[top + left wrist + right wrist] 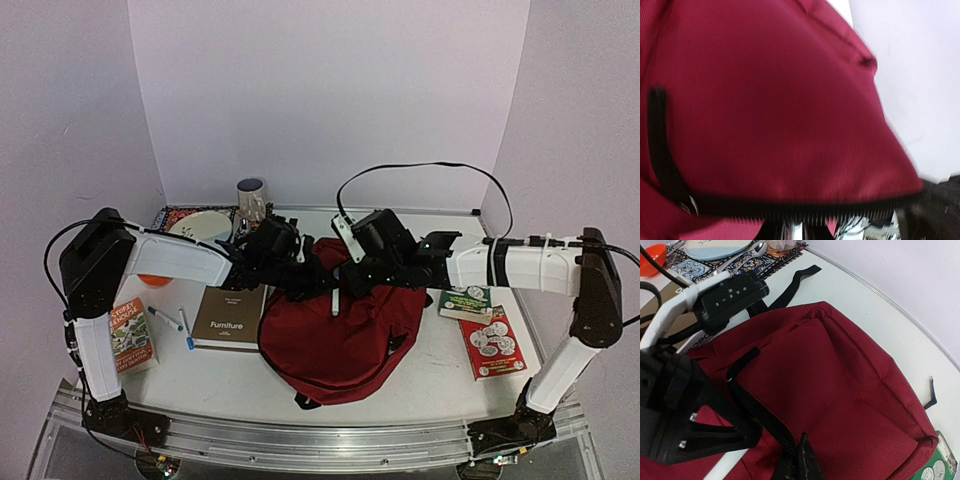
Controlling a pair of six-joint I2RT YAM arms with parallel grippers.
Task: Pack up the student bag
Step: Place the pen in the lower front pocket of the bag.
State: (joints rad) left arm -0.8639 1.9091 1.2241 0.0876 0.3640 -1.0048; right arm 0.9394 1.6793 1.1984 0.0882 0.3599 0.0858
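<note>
I'm counting one student bag (340, 335), dark red, lying flat mid-table toward the near edge, with one black zip (757, 417) running across its upper face. One black strap (790, 287) is trailing off its far end.

Two arms are reaching in over the bag's far end. The left gripper (298, 275) and right gripper (338, 288) are crowding just beside each other at the zip. For the left jaws I can't tell, since the wrist view is filling with blurred red fabric and zip teeth. For the right jaws I'm seeing both dark fingertips together at the zip.

I'm counting four printed items on the table (420, 385):
- brown book (230, 315), just left of the bag
- small book (130, 337), far left, partly behind the left arm
- green booklet (465, 300), on the right
- red booklet (492, 342), on the right

I'm also counting:
- two markers (163, 318) between the left two books
- one mug (250, 200) at the back
- one plate (200, 225) on one placemat (172, 213)
- one orange bowl (652, 262), mostly under the left arm in the top view
</note>
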